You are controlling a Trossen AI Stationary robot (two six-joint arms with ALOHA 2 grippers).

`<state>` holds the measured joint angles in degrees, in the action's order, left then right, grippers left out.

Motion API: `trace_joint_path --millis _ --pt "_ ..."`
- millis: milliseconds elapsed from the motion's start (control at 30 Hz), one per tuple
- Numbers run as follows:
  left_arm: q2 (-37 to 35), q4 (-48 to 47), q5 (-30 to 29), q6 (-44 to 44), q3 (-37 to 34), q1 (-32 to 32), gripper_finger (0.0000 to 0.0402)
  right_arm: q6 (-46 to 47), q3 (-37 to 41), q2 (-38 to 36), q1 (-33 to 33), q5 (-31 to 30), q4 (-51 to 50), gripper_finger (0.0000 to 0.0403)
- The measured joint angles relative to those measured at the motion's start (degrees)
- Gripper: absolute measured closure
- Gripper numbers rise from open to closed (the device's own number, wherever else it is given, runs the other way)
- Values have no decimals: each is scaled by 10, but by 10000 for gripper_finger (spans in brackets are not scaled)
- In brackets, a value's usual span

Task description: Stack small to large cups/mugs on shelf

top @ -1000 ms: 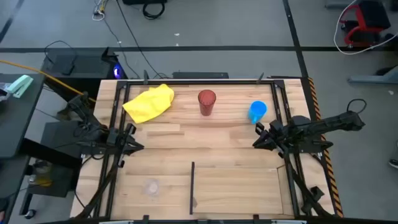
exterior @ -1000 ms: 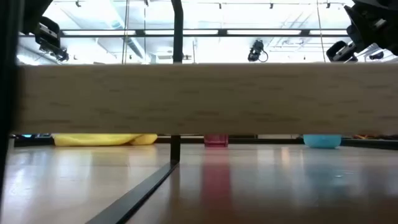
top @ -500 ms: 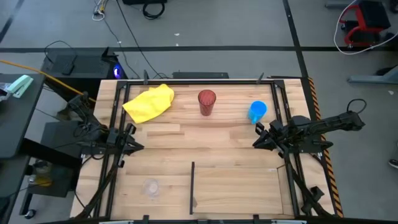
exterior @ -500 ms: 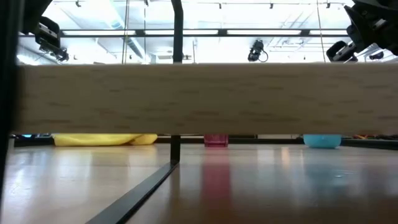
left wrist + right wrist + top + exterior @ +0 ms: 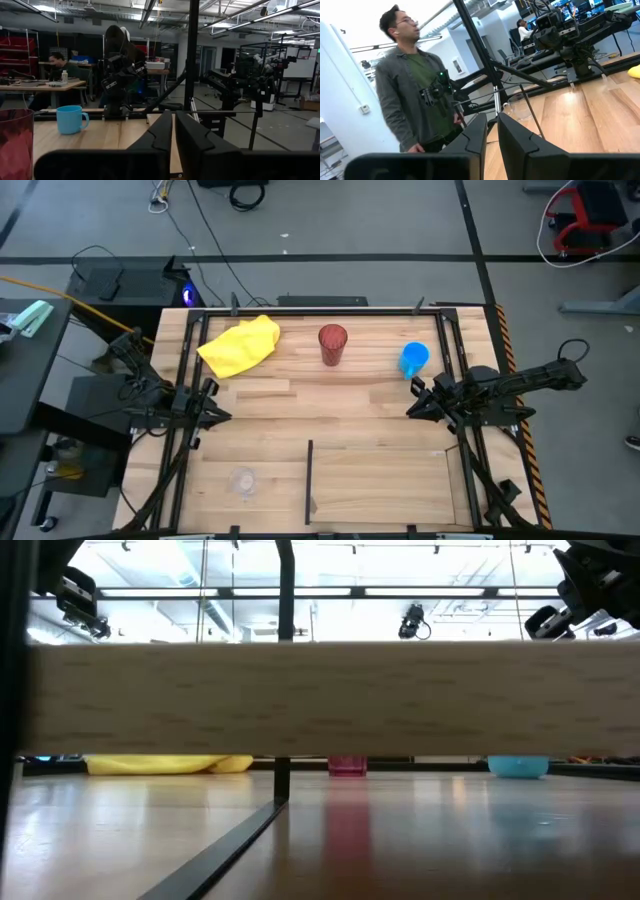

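Observation:
The dark-red tumbler [image 5: 332, 343] stands upright at the table's far middle. The blue mug [image 5: 414, 360] stands to its right. The tiny clear cup [image 5: 243, 480] stands near the front left. The pale wood shelf panel [image 5: 385, 485] lies at the front right, beside a thin black divider strip [image 5: 309, 478]. My left gripper [image 5: 213, 402] is shut and empty at the left edge. My right gripper [image 5: 415, 398] is slightly open and empty at the right edge, just nearer than the mug. The left wrist view shows the tumbler [image 5: 15, 142] and mug [image 5: 70, 120].
A yellow cloth [image 5: 240, 345] lies crumpled at the far left. Black frame rails [image 5: 183, 380] run along the table's sides. A wood plank [image 5: 320, 698] blocks most of the low view. A person [image 5: 415, 85] stands beyond the table in the right wrist view.

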<state>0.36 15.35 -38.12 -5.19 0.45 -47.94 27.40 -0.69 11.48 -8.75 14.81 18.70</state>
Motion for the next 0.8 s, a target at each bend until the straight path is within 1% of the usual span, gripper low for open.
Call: trace_joint_path --millis 400,800 --pt "0 0 0 0 0 0 366 0 0 0 0 0 0 348" --pt "0 14 0 8 0 0 378 0 0 0 0 0 0 348"
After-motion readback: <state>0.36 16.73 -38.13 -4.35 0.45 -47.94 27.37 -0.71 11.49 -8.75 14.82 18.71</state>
